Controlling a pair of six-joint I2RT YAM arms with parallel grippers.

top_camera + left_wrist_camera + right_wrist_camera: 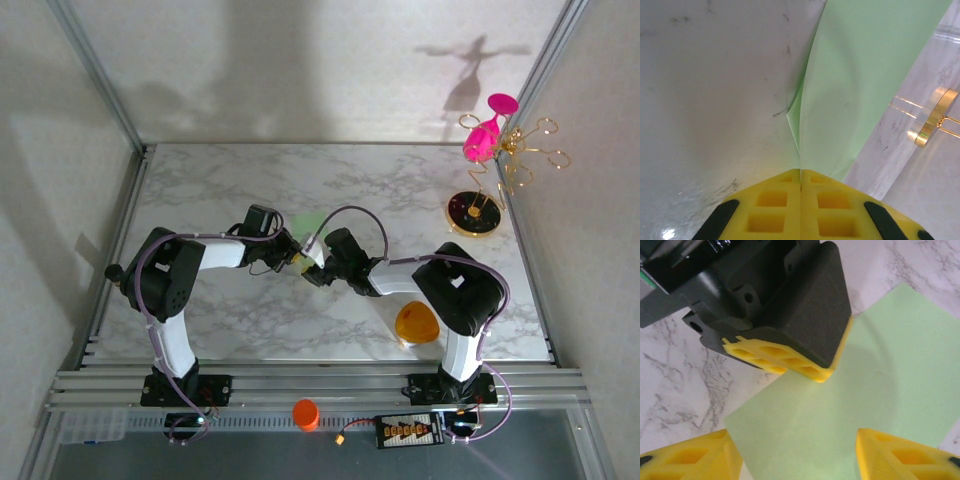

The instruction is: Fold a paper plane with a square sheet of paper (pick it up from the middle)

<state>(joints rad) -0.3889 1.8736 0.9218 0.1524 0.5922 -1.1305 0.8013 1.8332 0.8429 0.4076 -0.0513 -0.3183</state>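
Observation:
The square sheet of paper [310, 222] is pale green and lies on the marble table, mostly under the two wrists. My left gripper [801, 172] is shut on the sheet's edge, and the paper [865, 75] rises from the pinch with a soft crease. In the top view the left gripper [298, 260] meets the right gripper [319, 268] at mid-table. My right gripper [797, 460] is open, its yellow fingers [690, 460] spread over the flat sheet [840, 415], with nothing between them. The left gripper's yellow tips [780, 360] show just ahead, on the paper's edge.
An orange rounded-triangle object [417, 323] lies by the right arm's base. A gold wire stand [478, 210] with a pink glass [485, 135] is at the back right; its base [935, 117] appears beyond the paper. An orange cup [305, 413] sits on the front rail.

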